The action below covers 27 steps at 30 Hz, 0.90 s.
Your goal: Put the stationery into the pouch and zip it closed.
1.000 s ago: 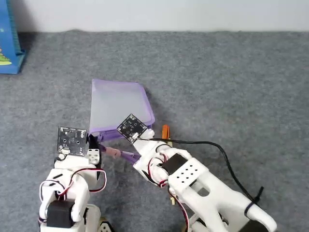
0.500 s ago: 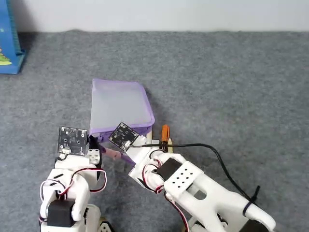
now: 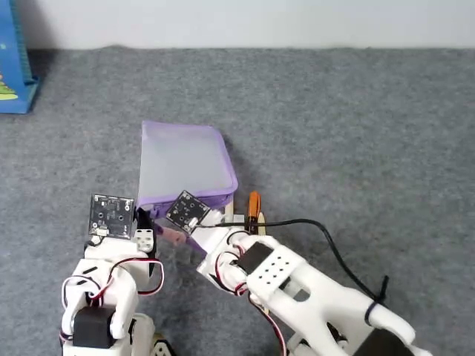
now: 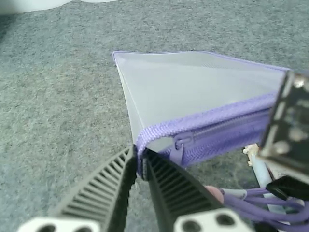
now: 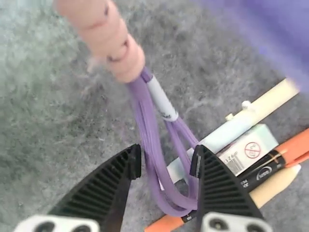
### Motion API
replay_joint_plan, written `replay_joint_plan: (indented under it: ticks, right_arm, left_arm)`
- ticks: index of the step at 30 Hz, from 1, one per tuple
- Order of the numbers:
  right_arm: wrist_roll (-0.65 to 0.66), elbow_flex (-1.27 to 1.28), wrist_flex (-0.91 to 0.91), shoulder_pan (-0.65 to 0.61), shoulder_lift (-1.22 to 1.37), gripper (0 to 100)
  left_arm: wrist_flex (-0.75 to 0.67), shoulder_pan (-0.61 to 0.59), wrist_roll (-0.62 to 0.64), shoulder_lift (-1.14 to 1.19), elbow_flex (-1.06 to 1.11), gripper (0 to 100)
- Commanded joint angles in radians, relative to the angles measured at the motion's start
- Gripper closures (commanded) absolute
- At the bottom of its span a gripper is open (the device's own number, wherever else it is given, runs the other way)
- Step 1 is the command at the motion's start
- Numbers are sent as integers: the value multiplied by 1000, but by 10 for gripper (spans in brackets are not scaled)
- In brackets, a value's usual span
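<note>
The pouch (image 3: 182, 165) lies on the grey table (image 3: 356, 126) with its zipper edge towards the arms. We see the left claw (image 4: 139, 166) pinched shut on its purple corner, just beside the zipper pull (image 4: 177, 147). The stationery (image 5: 241, 153) lies bundled on the table near that edge, and the right claw (image 5: 164, 163) stands open astride a purple cord loop (image 5: 153, 128) joined to a pink cap (image 5: 104, 34).

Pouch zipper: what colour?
Purple; the zipper of the pouch shows best in the left wrist view.
</note>
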Motion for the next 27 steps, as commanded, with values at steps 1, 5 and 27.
replay_joint_plan:
  ticks: [1,5,27]
  right_arm:
    - [0,-74,-12,16,2,831]
    - [0,-103,-18,71,2,977]
    - [157,-103,94,486,-367,991]
  left_arm:
    - [-12,-2,8,-9,-12,989]
    - [-12,-2,8,-9,-12,989]
    - [-12,-2,8,-9,-12,989]
